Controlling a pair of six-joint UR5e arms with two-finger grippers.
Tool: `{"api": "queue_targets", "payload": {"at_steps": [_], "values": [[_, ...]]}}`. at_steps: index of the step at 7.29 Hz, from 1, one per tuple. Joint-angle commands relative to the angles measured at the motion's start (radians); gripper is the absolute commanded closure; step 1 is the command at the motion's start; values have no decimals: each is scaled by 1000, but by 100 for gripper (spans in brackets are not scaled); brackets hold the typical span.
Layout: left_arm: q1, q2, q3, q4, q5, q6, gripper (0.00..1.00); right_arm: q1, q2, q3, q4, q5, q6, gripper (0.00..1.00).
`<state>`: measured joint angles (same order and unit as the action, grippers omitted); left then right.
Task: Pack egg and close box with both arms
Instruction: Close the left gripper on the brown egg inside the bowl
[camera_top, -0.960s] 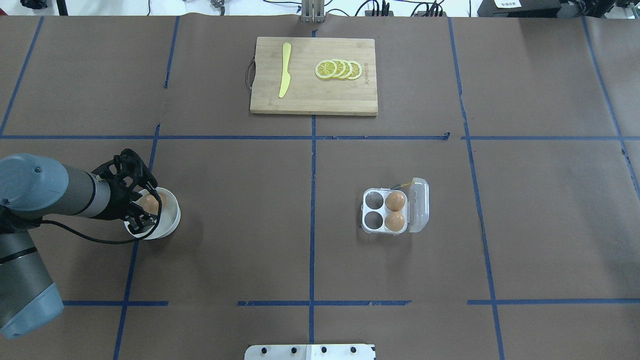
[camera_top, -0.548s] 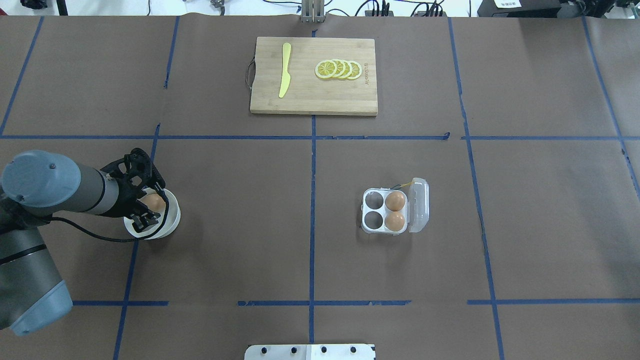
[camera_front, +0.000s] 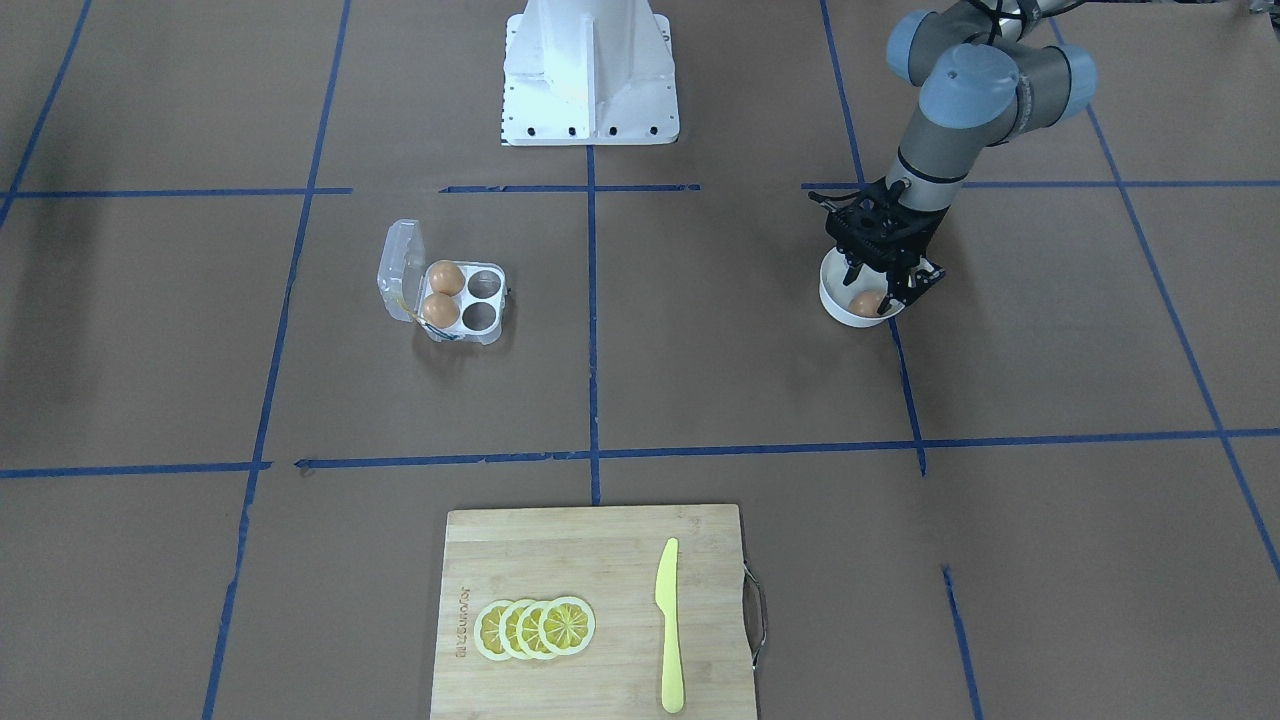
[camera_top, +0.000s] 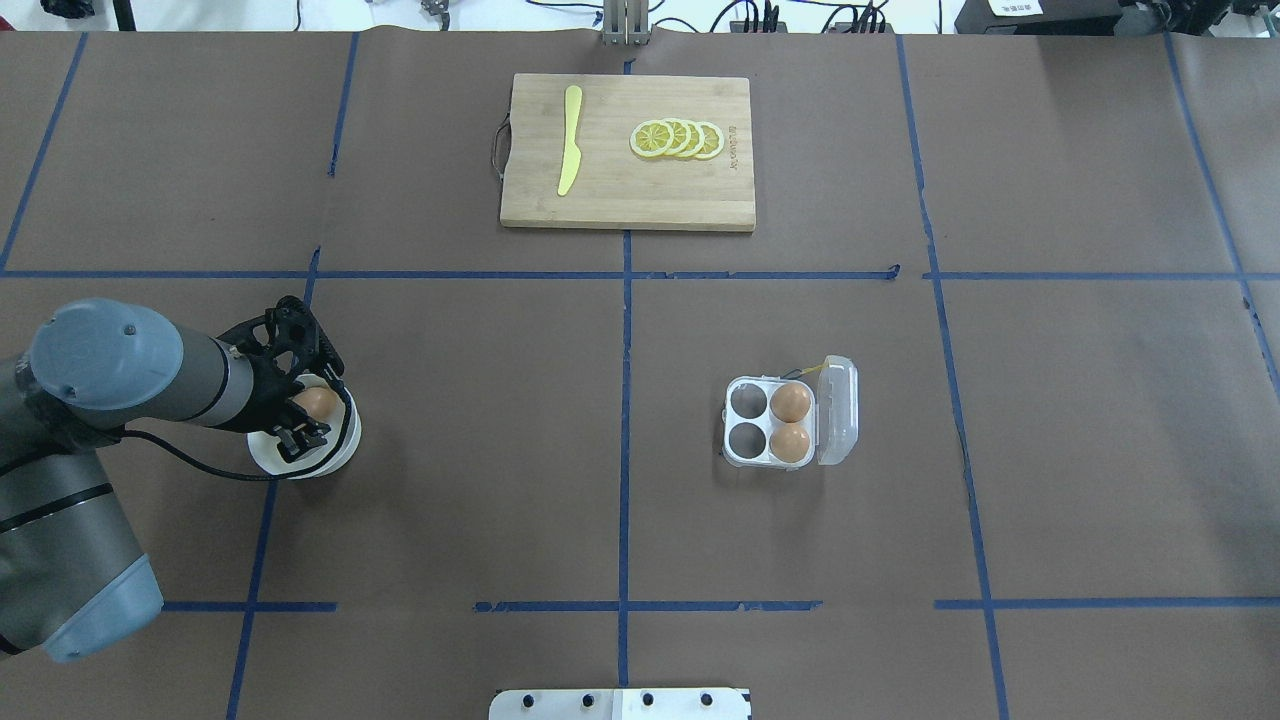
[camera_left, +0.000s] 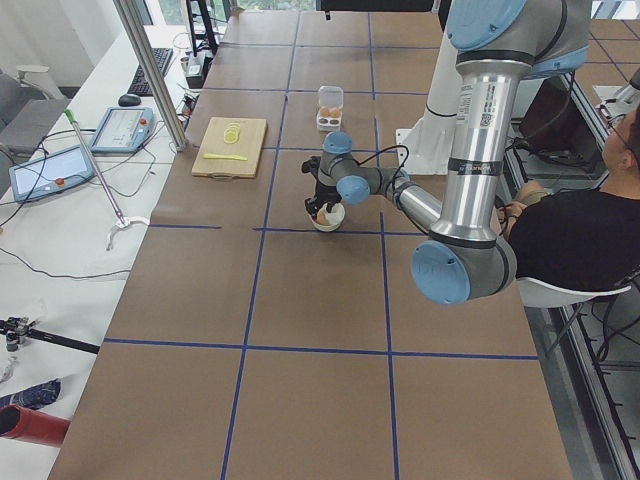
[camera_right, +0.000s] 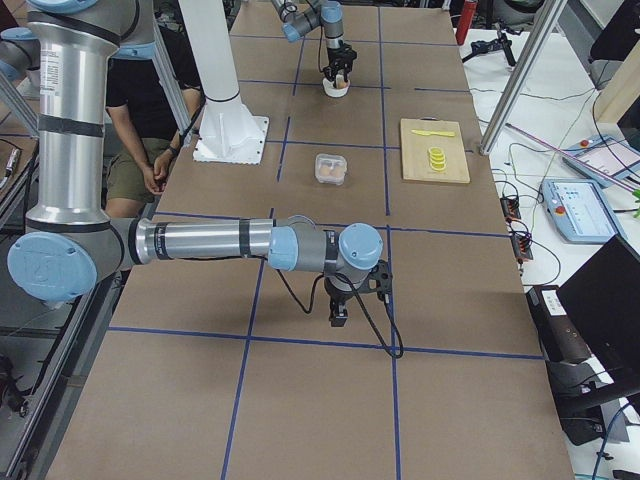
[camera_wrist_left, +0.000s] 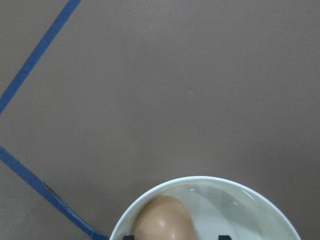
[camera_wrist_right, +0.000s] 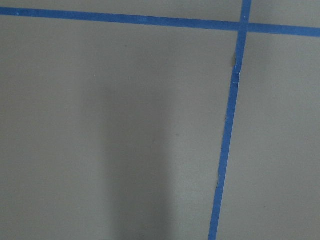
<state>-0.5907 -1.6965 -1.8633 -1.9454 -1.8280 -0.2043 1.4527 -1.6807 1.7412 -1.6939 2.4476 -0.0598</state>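
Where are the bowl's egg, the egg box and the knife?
Orange-brown egg (camera_top: 318, 403): overhead view, its exposed top.
Clear plastic egg box (camera_top: 838, 410): overhead view, open lid.
Yellow plastic knife (camera_top: 570, 140): overhead view, mid-length.

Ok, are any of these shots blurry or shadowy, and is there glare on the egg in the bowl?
Left wrist view: sharp, a soft pale sheen on the egg, no harsh glare; the white bowl is cut off by the bottom edge. Right wrist view: a broad soft shadow runs down the brown paper. Overhead view: evenly lit.

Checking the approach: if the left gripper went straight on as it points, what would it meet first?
Likely the egg in the bowl, right under the left gripper; depth is unclear.
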Motion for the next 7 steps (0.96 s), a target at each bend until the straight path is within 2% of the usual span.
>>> {"api": "queue_targets", "payload": {"at_steps": [1,2,3,4,5,7], "values": [[2,-3,19,-1,0,2,37,0,1,0,0,1,0,0],[2,-9,24,-1,0,3,37,0,1,0,0,1,0,0],[2,-9,26,0,0,11,53,0,1,0,0,1,0,0],[2,-8,26,2,0,11,85,0,1,0,-1,2,0,0],[-1,-5,24,2,0,11,100,0,-1,0,0,2,2,0],[-24,-9,-20,61,-8,11,100,0,-1,4,0,7,2,0]]}}
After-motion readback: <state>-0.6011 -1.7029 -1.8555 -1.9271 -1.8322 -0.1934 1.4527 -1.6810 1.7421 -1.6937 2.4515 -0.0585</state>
